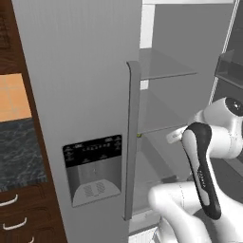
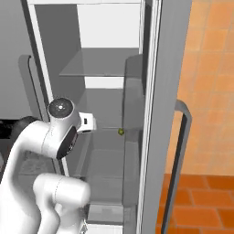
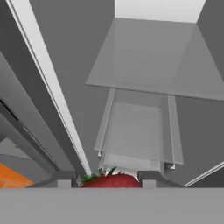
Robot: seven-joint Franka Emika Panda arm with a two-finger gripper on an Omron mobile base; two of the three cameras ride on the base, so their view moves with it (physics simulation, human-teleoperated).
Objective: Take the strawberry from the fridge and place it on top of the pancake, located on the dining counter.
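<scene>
The white arm is seen bent at the elbow, its forearm reaching into the open right compartment of the fridge (image 1: 76,95); in the left base view it rises from 5 o'clock toward centre. In the hand view the gripper (image 3: 111,178) sits at 6 o'clock, its two dark fingers closed against the sides of the strawberry (image 3: 111,180), which is held between them with its green leaves upward.

A small yellow-green fruit (image 2: 120,131) is noted on a fridge shelf, near centre of the right base view, beside the door-side wall. Glass shelves (image 3: 153,61) are stacked at 12 o'clock in the hand view. The closed left door carries the black dispenser panel (image 1: 92,168) at 7 o'clock and a long vertical handle (image 1: 131,137) at centre. The opened right door (image 2: 164,114) stands at 3 o'clock, close alongside the arm's reach.
</scene>
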